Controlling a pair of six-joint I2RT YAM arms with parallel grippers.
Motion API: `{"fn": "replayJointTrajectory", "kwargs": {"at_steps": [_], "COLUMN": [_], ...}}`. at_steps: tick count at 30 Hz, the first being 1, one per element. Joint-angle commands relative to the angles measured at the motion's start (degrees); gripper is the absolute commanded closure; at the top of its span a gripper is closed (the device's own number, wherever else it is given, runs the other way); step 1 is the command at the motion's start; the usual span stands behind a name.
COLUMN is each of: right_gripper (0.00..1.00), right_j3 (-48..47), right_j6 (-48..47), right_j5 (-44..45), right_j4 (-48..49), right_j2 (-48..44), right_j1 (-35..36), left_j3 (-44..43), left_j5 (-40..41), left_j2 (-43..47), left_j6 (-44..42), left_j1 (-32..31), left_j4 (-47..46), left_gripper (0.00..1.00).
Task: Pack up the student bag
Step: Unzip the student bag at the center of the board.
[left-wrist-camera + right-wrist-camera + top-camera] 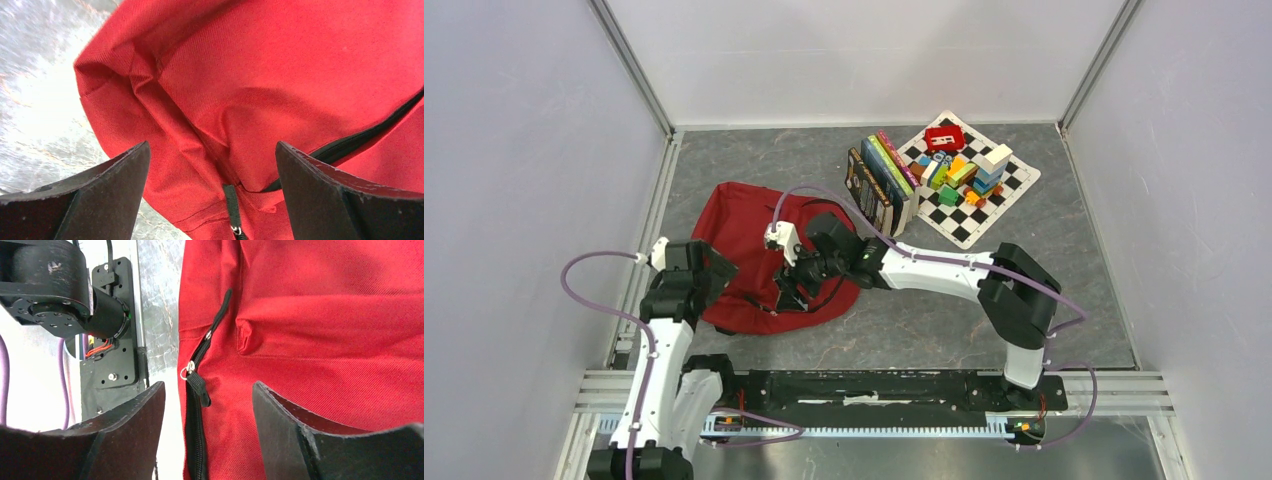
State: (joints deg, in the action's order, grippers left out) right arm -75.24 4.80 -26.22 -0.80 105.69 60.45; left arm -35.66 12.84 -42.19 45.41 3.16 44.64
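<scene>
The student bag (742,228) is a dark-red fabric backpack lying flat at the left of the table. My left gripper (717,272) is over the bag's near left edge. In the left wrist view the left gripper (212,197) is open, with red fabric (280,65) and a black zipper pull (231,202) between its fingers. My right gripper (798,284) is over the bag's near right part. In the right wrist view the right gripper (207,432) is open and straddles the black zipper (195,445) and its pull tab (200,387). The zipper looks shut.
Several books (882,185) stand upright at the back. To their right a chequered mat (1020,180) holds several coloured toy blocks (964,175) and a small red toy block (944,137). A black base rail (874,390) runs along the near edge. Grey walls enclose both sides.
</scene>
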Motion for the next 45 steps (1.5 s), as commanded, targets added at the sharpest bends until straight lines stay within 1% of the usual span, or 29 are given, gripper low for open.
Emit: {"fn": "replayJointTrajectory", "kwargs": {"at_steps": [1,6,8,12,13,14,15,16,17,18,23,26,27,28,30,33,36,40,45], "right_gripper": [0.33,0.38,0.43,0.57,0.61,0.67,0.78,0.87,0.95,1.00,1.00,1.00,0.97,0.88,0.85,0.65,0.56,0.50,0.49], "right_j3": [-1.5,-2.2,-4.0,-6.8,-6.7,-6.4,-5.7,-4.9,-3.8,-2.9,0.8,1.2,1.2,1.4,1.8,1.3,0.7,1.5,1.2], "right_j6": [5.2,6.6,6.6,6.9,7.0,6.9,6.8,6.7,6.4,5.9,4.8,5.6,6.1,6.9,8.1,9.5,10.2,10.6,11.8], "right_j5": [0.3,1.0,-0.1,-2.4,-2.8,-3.2,-3.2,-3.0,-2.8,-2.3,-1.2,0.6,0.9,1.1,0.5,-0.1,1.4,5.3,4.1], "right_j4": [-2.2,0.0,0.2,-1.0,-1.0,-1.0,-0.8,-0.2,0.3,0.4,5.3,5.6,5.8,6.3,7.6,8.5,7.5,6.6,6.6], "right_j2": [1.9,4.3,6.0,8.3,8.3,8.0,7.4,6.7,5.6,4.7,0.8,0.4,0.3,0.2,0.3,1.8,3.2,3.5,5.0], "right_j1": [0.6,0.7,0.7,0.7,0.8,0.7,0.8,0.8,0.8,0.7,0.7,0.7,0.7,0.7,0.7,0.8,0.8,0.7,0.7], "left_j3": [4.1,8.0,9.3,10.9,11.0,11.1,11.2,11.4,11.8,12.0,12.9,13.4,13.4,13.4,13.2,12.9,12.5,12.2,12.8], "left_j5": [-4.8,-5.0,-5.4,-5.6,-6.0,-6.4,-6.8,-7.1,-7.5,-7.2,-6.2,-6.1,-6.2,-6.3,-6.5,-6.6,-6.6,-6.5,-6.8], "left_j2": [0.8,5.7,7.2,8.7,9.0,9.5,9.9,10.4,10.9,11.3,11.3,11.6,11.5,11.5,11.6,11.8,12.3,13.2,15.0], "left_j6": [5.4,3.4,2.7,2.0,2.0,2.2,2.4,2.7,2.7,2.7,3.8,4.6,4.7,4.8,4.9,5.0,4.7,4.3,4.8], "left_j1": [0.3,0.4,0.4,0.3,0.4,0.4,0.3,0.4,0.4,0.3,0.4,0.4,0.3,0.4,0.3,0.4,0.3,0.4,0.3], "left_j4": [-4.4,-7.7,-9.2,-9.6,-9.2,-8.7,-8.2,-8.2,-8.8,-9.1,-9.6,-10.5,-10.6,-10.8,-11.1,-10.9,-10.2,-8.9,-8.4], "left_gripper": [0.00,0.00,0.00,0.00,0.00,0.00,0.00,0.00,0.00,0.00,0.00,0.01,0.02,0.04,0.05,0.05,0.04,0.04,0.04]}}
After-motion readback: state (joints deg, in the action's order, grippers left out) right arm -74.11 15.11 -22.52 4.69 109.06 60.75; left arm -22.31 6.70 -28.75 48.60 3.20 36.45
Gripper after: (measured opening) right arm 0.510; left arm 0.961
